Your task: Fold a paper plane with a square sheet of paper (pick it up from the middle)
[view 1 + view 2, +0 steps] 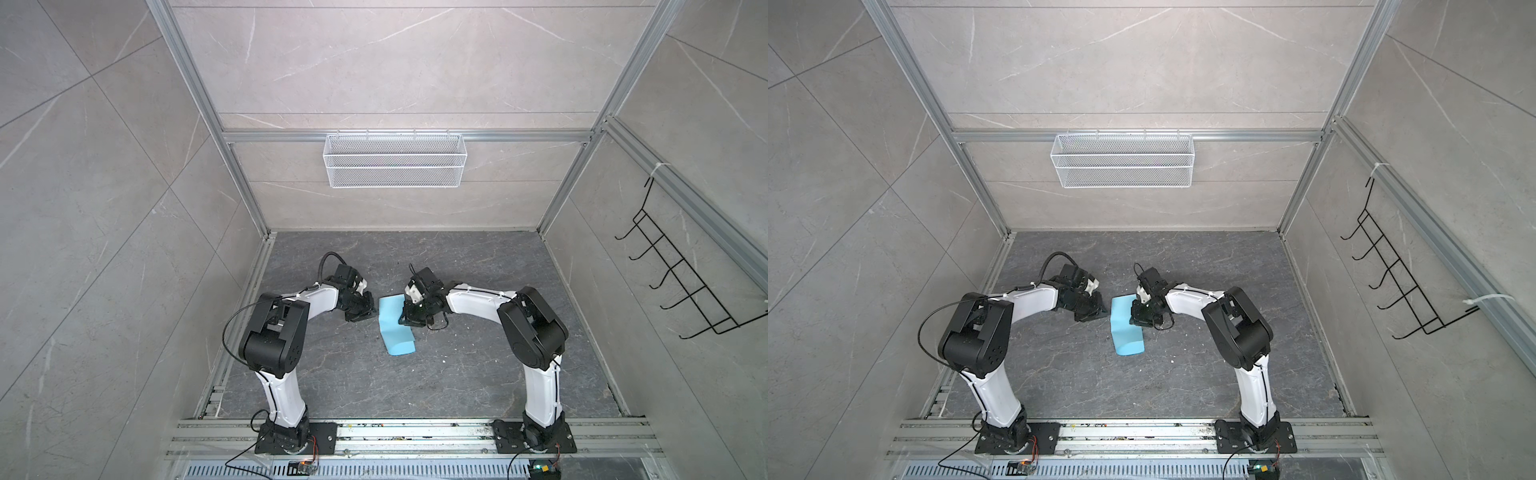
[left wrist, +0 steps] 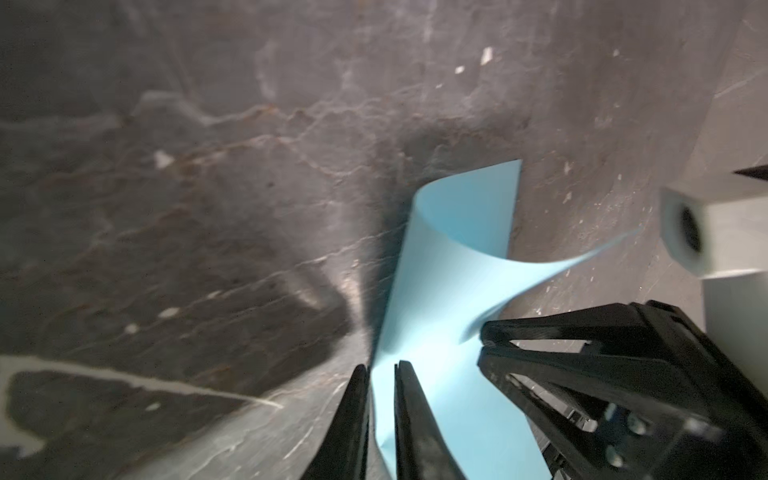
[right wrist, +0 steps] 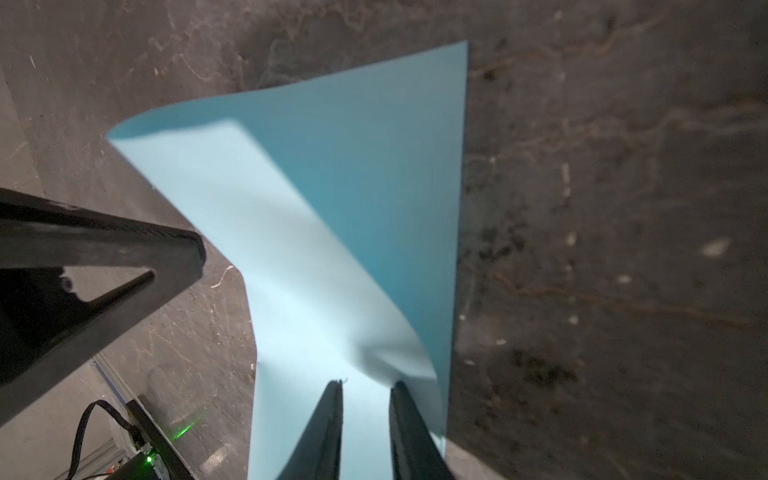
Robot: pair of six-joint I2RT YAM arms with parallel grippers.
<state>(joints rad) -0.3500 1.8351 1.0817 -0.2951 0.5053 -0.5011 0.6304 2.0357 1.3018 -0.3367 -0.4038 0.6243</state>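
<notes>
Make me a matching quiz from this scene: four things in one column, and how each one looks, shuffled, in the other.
Things:
1. paper
2. basket
3. hook rack
4. table

Descriptions:
A. black wire, mounted off to the right
B. light blue, curled over
C. dark grey, veined
D. white mesh, hung high at the back

Pairs: 1-B, 2-D, 3-A, 4-C
</notes>
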